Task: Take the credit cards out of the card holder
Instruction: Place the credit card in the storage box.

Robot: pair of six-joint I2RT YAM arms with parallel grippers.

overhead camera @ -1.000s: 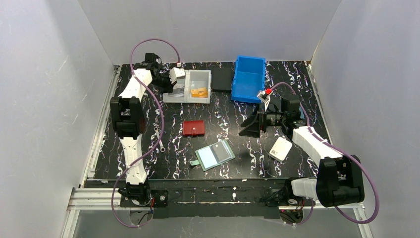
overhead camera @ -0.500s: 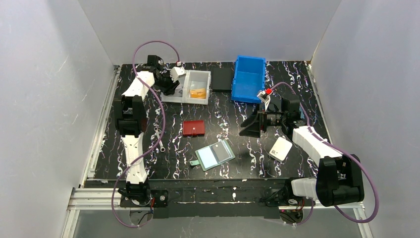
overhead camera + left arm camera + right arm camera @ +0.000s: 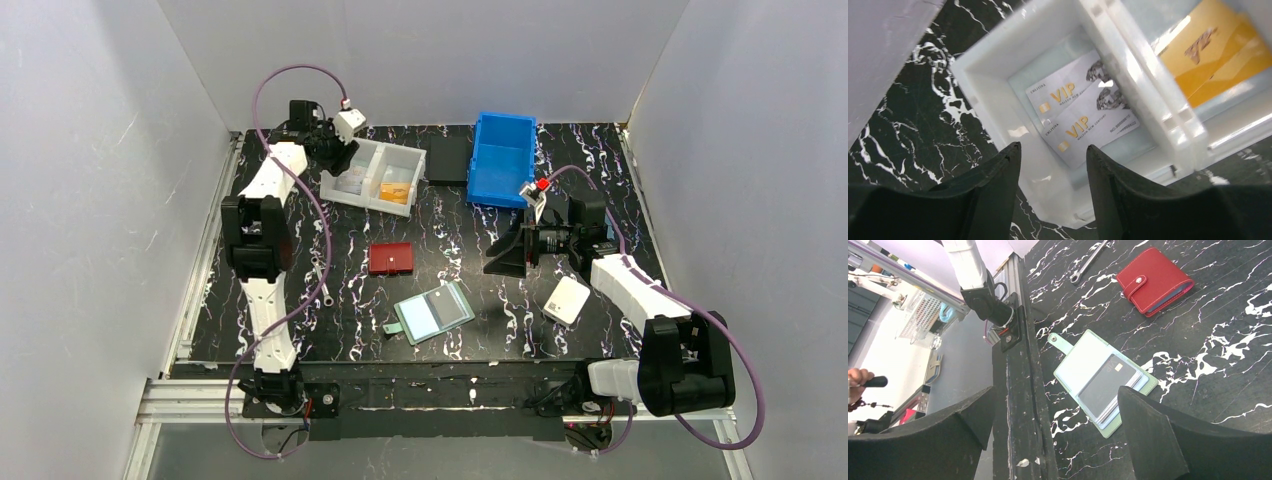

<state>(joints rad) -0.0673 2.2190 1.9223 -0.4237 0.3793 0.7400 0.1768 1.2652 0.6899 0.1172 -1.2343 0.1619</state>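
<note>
The sage-green card holder (image 3: 433, 312) lies open on the table near the front, with a black credit card (image 3: 1108, 385) on top of a stack in its pocket (image 3: 1103, 377). My left gripper (image 3: 1053, 150) hangs open over the white tray's left compartment (image 3: 993, 70), with nothing between its fingers. Two pale VIP cards (image 3: 1083, 117) lie in that compartment. An orange card (image 3: 1218, 50) lies in the right one. In the top view the left gripper (image 3: 335, 155) is at the tray's (image 3: 372, 178) far-left corner. My right gripper (image 3: 503, 255) stands wide open and empty, right of the holder.
A red wallet (image 3: 390, 258) lies shut mid-table, and a white box (image 3: 566, 299) lies beside the right arm. At the back stand a blue bin (image 3: 503, 158) and a black pad (image 3: 448, 158). A wrench (image 3: 322, 278) lies by the left arm.
My left gripper has gone from shut to open and has drawn back toward the far left, but hangs over the tray's left compartment. The tray has turned slightly. The right arm has not moved.
</note>
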